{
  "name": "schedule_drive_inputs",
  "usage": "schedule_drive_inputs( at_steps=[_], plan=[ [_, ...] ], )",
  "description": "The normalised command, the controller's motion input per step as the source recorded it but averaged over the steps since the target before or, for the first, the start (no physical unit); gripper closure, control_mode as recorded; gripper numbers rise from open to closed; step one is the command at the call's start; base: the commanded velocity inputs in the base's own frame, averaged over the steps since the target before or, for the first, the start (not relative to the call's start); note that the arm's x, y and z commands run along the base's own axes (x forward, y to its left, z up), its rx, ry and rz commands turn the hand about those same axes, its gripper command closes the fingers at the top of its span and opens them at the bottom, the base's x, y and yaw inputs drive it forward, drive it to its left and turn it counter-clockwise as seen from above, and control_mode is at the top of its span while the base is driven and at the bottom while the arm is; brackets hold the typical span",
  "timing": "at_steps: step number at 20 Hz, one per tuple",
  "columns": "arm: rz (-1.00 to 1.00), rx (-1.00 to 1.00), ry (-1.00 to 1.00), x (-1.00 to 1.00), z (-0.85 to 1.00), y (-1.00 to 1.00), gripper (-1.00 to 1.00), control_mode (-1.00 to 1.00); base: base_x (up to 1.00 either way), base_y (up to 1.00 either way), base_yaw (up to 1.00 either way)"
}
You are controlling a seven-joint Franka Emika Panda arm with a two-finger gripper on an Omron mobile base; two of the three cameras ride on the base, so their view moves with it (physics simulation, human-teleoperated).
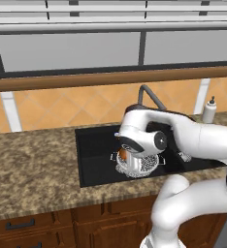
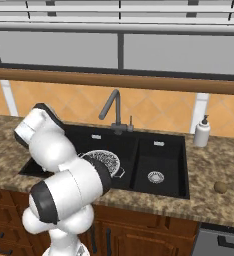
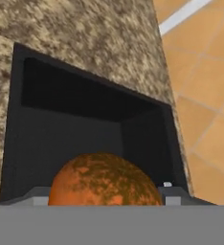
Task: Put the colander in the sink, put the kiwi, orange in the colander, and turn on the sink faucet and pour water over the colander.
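The silver mesh colander (image 1: 140,165) (image 2: 108,161) sits in the larger basin of the black sink (image 1: 93,145) (image 2: 84,141). My gripper (image 1: 122,156) hangs just above the colander's left rim, shut on the orange (image 1: 120,155). In the hand view the orange (image 3: 104,179) sits low between the fingers, with the sink's dark wall (image 3: 71,129) beyond it. The brown kiwi (image 2: 220,187) lies on the counter right of the sink. At the sink's back stands the dark faucet (image 1: 149,94) (image 2: 114,107), and no water runs from it.
A white soap dispenser (image 1: 210,110) (image 2: 202,132) stands at the back right of the counter. The smaller basin (image 2: 156,165) lies right of the colander. Speckled granite counter (image 1: 33,160) stretches left of the sink, and a window sill runs above the tiled wall.
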Motion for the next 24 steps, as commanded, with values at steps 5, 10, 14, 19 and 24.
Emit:
schedule_drive_inputs(
  at_steps=[5,10,14,19,24],
  plan=[
    [-0.23,-0.5,0.17,-0.05,0.03,-0.28,1.0,-1.0,0.0,0.0,0.0],
    [-0.16,-0.4,0.35,0.26,0.39,-0.46,1.0,-1.0,0.0,0.0,0.0],
    [-0.09,-0.21,0.44,0.42,0.84,-0.38,1.0,-1.0,0.0,0.0,0.0],
    [-0.06,-0.13,0.32,0.52,0.72,-0.31,1.0,-1.0,0.0,0.0,0.0],
    [-0.09,-0.26,0.17,0.51,0.13,-0.03,1.0,-1.0,0.0,0.0,0.0]
  ],
)
